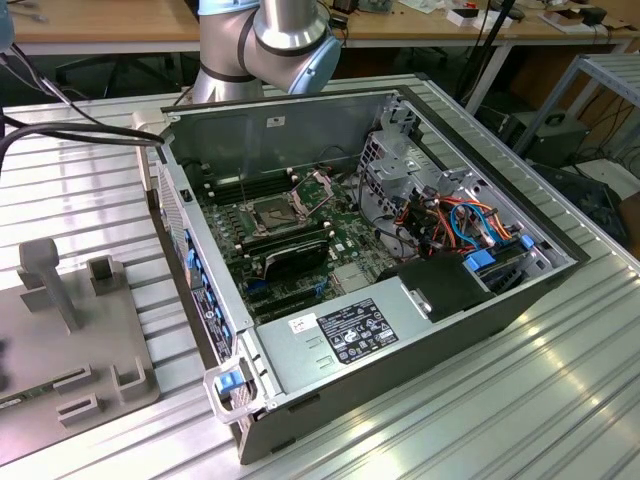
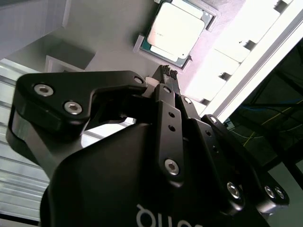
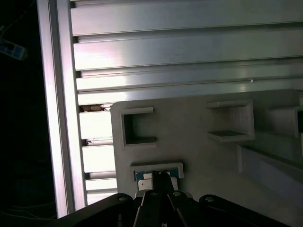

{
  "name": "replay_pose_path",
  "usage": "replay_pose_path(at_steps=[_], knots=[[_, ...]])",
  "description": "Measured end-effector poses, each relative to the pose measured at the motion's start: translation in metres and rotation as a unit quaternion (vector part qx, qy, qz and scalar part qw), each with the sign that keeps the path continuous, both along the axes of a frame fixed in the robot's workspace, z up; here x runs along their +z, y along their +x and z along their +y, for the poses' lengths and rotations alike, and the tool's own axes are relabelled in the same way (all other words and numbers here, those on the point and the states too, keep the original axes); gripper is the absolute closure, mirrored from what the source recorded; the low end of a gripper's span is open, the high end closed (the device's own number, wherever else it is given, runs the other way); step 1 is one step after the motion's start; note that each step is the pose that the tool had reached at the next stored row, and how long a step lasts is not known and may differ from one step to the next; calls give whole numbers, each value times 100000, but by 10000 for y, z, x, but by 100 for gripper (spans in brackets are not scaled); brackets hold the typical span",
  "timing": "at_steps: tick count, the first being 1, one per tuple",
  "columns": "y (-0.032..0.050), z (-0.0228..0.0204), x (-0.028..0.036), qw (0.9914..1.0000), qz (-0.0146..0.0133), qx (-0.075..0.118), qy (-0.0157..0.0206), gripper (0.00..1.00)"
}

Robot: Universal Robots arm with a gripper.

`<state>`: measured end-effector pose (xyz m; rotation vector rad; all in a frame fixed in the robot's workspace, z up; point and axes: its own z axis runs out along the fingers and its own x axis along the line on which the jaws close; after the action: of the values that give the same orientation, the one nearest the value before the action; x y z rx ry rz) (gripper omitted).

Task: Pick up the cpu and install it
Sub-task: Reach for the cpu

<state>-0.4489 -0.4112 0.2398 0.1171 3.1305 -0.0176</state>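
The cpu (image 2: 176, 29), a flat square chip with a pale silver top, lies in a shallow recess of a grey fixture plate (image 2: 99, 42). My gripper (image 2: 168, 71) hovers just short of the chip's near edge, its two black fingers pressed together with nothing between them. In the first wrist view the gripper (image 3: 161, 174) covers part of the cpu (image 3: 146, 180) in its framed pocket. The dark cpu socket (image 1: 275, 213) sits on the motherboard inside the open computer case (image 1: 420, 330).
The grey fixture plate (image 1: 60, 340) with upright holders lies at the exterior view's left on the ribbed metal table (image 1: 560, 400). Black memory sticks (image 1: 292, 256), coloured cables (image 1: 460, 222) and a power supply (image 1: 350, 330) fill the case. The arm's base (image 1: 265, 40) stands behind it.
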Motion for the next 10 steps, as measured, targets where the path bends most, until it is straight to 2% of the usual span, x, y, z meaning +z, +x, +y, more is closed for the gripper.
replay_pose_path(at_steps=[6, 9, 10], knots=[[0, -13, -3, 100000, -18, -1, 11, 89], [0, -50, -1, 100000, -4, -1, 2, 89], [0, -80, -2, 100000, -6, -1, 3, 89]])
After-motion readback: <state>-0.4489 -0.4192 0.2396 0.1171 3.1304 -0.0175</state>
